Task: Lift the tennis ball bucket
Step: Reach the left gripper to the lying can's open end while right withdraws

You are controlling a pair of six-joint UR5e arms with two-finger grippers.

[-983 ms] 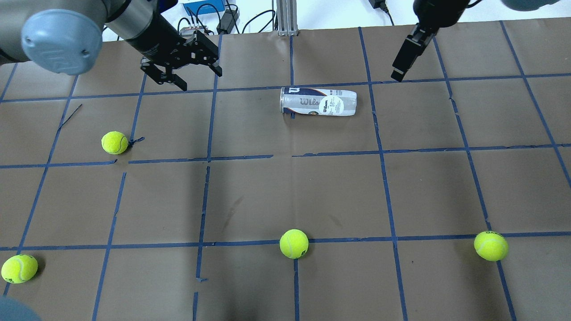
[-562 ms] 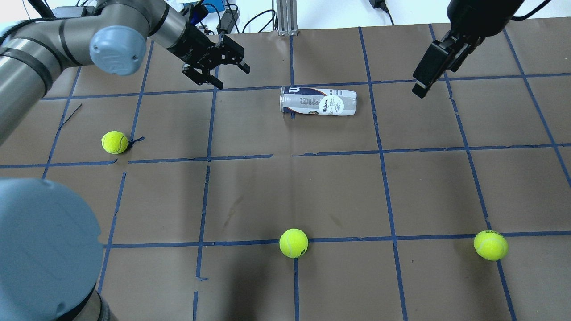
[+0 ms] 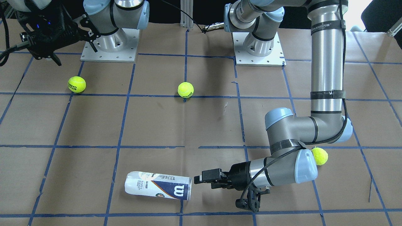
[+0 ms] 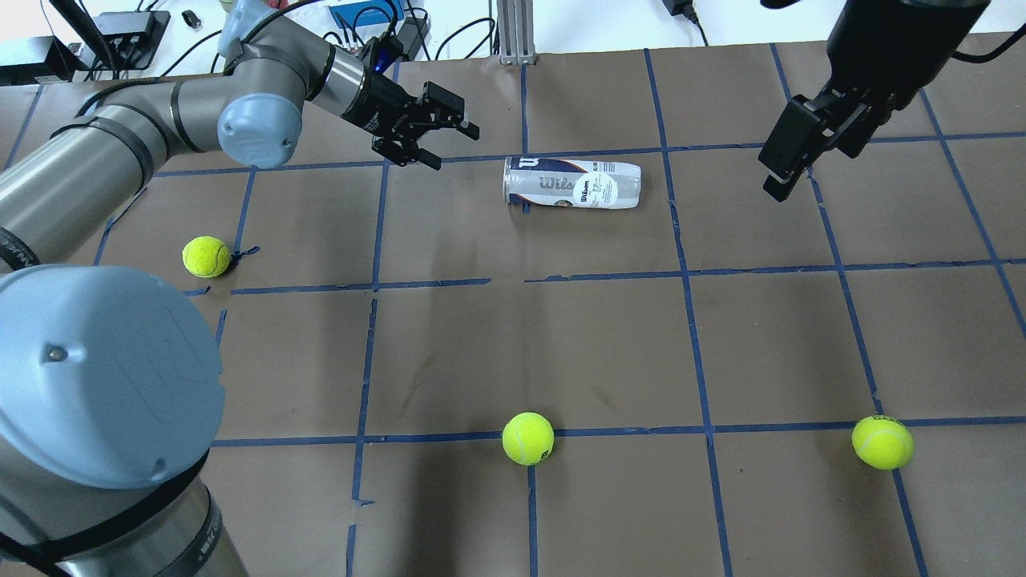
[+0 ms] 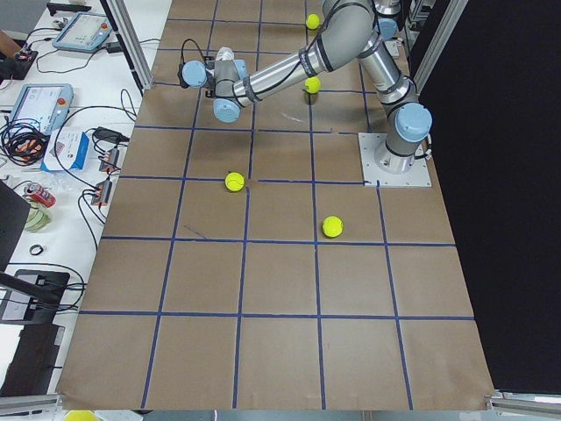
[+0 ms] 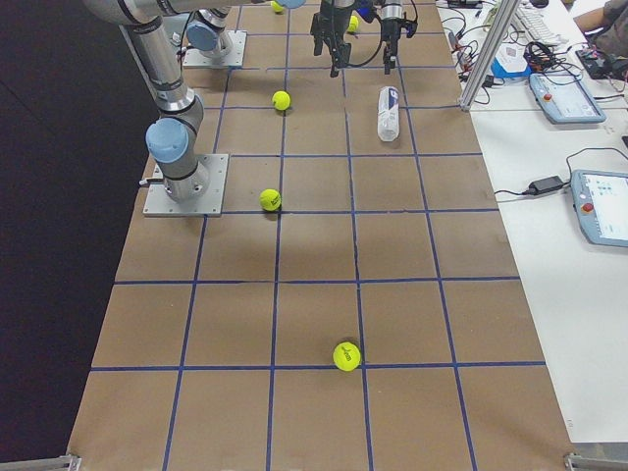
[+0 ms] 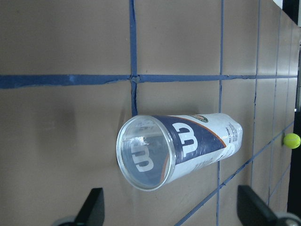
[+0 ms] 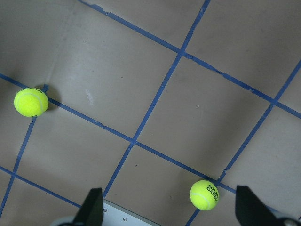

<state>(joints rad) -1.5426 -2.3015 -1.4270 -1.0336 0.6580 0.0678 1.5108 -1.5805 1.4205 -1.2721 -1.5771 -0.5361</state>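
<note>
The tennis ball bucket (image 4: 571, 183) is a clear tube with a white and navy Wilson label. It lies on its side on the brown table, and also shows in the front view (image 3: 158, 189) and the left wrist view (image 7: 178, 150). My left gripper (image 4: 457, 151) is open and empty. It sits low, just off the tube's left end, pointing at it without touching (image 3: 198, 179). The left wrist view shows the tube's clear round end between the spread fingertips (image 7: 94, 209). My right gripper (image 4: 773, 188) hangs high to the tube's right, open and empty.
Five yellow-green tennis balls lie on the table, among them one at the left (image 4: 206, 256), one at the near middle (image 4: 527, 438), one at the near right (image 4: 882, 441). Blue tape lines grid the brown paper. Cables and boxes (image 4: 377, 16) line the far edge.
My left gripper has moved right and lower, toward the tube's left end, and the arm's elbow has swung into view. My right gripper has drifted right, away from the tube.
</note>
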